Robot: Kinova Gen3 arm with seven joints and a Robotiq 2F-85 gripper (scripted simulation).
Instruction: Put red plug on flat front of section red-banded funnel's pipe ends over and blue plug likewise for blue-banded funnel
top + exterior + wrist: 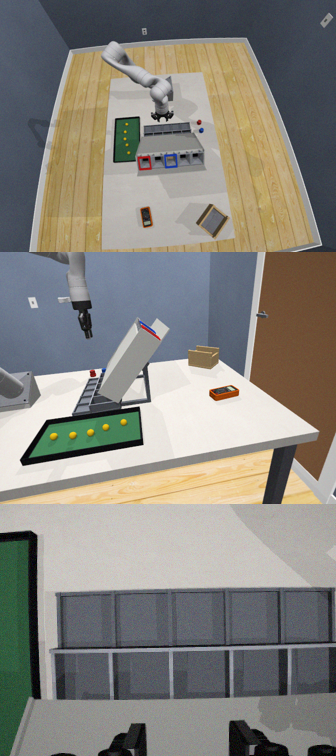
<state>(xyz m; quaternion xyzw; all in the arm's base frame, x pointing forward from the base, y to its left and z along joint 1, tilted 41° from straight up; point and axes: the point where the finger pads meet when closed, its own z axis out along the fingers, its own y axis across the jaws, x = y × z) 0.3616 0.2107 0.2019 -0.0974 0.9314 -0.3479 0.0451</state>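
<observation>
My gripper (163,120) (88,337) (188,736) is partly open and empty, high above the table near the sections (167,127) (88,393) (170,619). The flat front parts of the sections hold nothing. The grey cover (168,142) (130,365) (150,714) slopes over the pipes and hides them. The red band (145,168) (150,332) is on an end funnel and the blue band (171,166) (147,327) on the middle one. The red plug (199,122) (92,373) and blue plug (201,130) (103,370) stand beside the sections. Several yellow marbles (125,138) (90,432) lie apart in the green tray (114,141) (81,452) (35,614).
The tall funnel stand rises beside the marble tray. An orange multimeter (146,217) (224,392) and an open wooden box (204,214) (202,359) lie beyond the funnels, on the far side from the robot's base (35,391).
</observation>
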